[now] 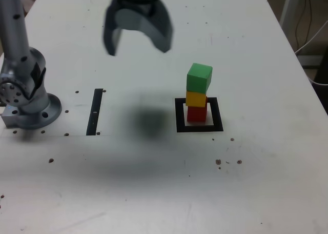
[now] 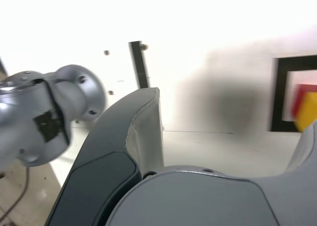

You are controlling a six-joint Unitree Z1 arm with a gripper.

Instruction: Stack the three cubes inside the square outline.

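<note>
Three cubes stand in a stack inside the square outline (image 1: 180,116): the red cube (image 1: 197,114) at the bottom, the yellow cube (image 1: 196,98) on it, the green cube (image 1: 199,78) on top, turned slightly askew. My gripper (image 1: 137,48) hangs high over the table, up and toward the exterior view's left of the stack, open and holding nothing. In the wrist view one dark finger (image 2: 143,122) fills the foreground, and the square outline (image 2: 278,94) with the red cube (image 2: 297,98) and the yellow cube (image 2: 310,112) shows at the edge.
The arm's grey base (image 1: 28,98) sits at the exterior view's left, also seen as the arm's grey base (image 2: 44,114) in the wrist view. A narrow black strip (image 1: 95,112) lies between base and stack. The white table ends at the exterior view's right, with cables beyond.
</note>
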